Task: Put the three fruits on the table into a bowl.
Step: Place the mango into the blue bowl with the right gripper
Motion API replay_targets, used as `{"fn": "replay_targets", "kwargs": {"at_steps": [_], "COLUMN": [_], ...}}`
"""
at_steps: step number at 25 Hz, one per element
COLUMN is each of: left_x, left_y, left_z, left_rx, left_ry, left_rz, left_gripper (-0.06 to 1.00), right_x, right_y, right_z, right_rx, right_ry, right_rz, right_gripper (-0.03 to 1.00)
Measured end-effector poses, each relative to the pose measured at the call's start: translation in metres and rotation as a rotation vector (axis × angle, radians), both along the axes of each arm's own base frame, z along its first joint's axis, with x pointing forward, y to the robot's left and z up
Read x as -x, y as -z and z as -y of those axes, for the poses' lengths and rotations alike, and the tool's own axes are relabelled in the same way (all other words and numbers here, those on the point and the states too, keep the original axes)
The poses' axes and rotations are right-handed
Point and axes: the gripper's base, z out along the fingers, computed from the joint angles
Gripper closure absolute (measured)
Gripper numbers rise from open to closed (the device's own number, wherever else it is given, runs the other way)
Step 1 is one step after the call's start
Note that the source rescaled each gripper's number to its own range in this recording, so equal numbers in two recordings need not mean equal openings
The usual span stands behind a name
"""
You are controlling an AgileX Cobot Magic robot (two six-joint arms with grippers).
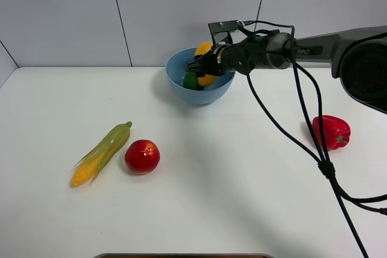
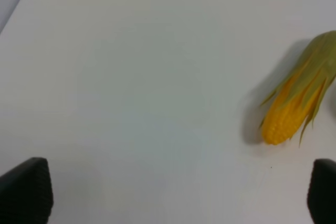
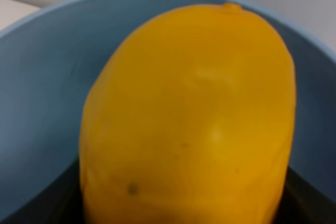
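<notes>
One corn (image 1: 101,153) and one pepper (image 1: 331,131) lie aside; right claw (image 1: 202,64) reaches over the bowl (image 1: 178,86) squeezing the mango (image 3: 189,114); left claw (image 2: 173,192) gapes, empty.

The bowl (image 1: 181,86) is showing light blue, the mango (image 3: 189,119) yellow-orange with dark specks, the lime (image 1: 191,80) green, the apple (image 1: 142,156) red with yellowish patches, the corn (image 1: 103,152) yellow under green husk, the pepper (image 1: 331,131) red, the table (image 1: 242,209) white
</notes>
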Motion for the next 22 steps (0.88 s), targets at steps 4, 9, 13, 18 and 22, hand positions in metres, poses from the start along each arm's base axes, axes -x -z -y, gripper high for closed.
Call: {"fn": "replay_targets", "kwargs": {"at_steps": [4,9,13,18,22], "left_x": [0.0,0.0,0.0,0.0,0.0], "left_y": [0.0,0.0,0.0,0.0,0.0], "left_z": [0.0,0.0,0.0,0.0,0.0], "left_rx": [0.0,0.0,0.0,0.0,0.0], "left_ry": [0.0,0.0,0.0,0.0,0.0], "left_rz": [0.0,0.0,0.0,0.0,0.0], "left_gripper": [-0.06,-0.06,-0.06,-0.06,-0.06], "right_x": [0.0,0.0,0.0,0.0,0.003], "right_y": [-0.001,-0.003,-0.004,-0.003,-0.016], "right_z": [-0.002,-0.006,-0.006,-0.005,-0.003], "right_rx": [-0.01,-0.028,-0.029,-0.022,-0.011], "right_ry": [-0.007,-0.02,-0.021,-0.017,-0.007], "right_rz": [0.015,0.041,0.043,0.032,0.025], "right_gripper": [0.97,0.73,0.28,0.01,-0.03]}}
